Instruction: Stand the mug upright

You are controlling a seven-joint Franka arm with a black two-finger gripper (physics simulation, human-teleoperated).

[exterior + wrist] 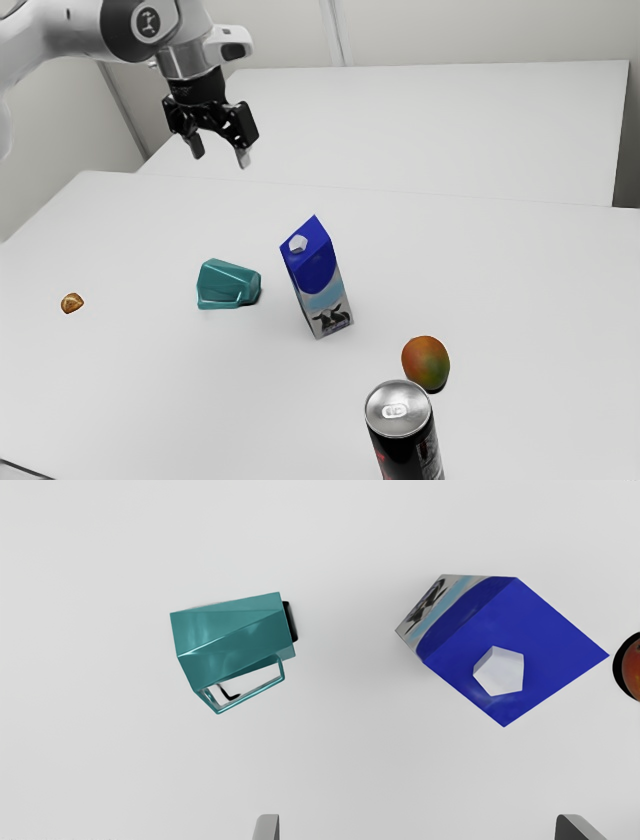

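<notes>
A teal mug lies on its side on a white table, its handle out to one flank; the arm's gripper hangs in the air well above the tabletop, fingers spread wide with nothing between them. A blue-topped milk carton stands near the mug, toward the exterior view's right; a mango and a drinks can sit farther off on that same side, a small brown lump toward the exterior view's left.

The carton looks the likeliest casualty — tall and narrow, it could topple if a spread finger clips it on the way down or the mug swings into it during the turn; the mug's slanted, faceted walls could slip or roll out of an off-center pinch, and a finger landing on the thin handle could twist it askew. Which end is the mouth cannot be told for certain; a wrong reading would leave the mug bottom-up, while letting go at a tilt could drop it back onto its side.
</notes>
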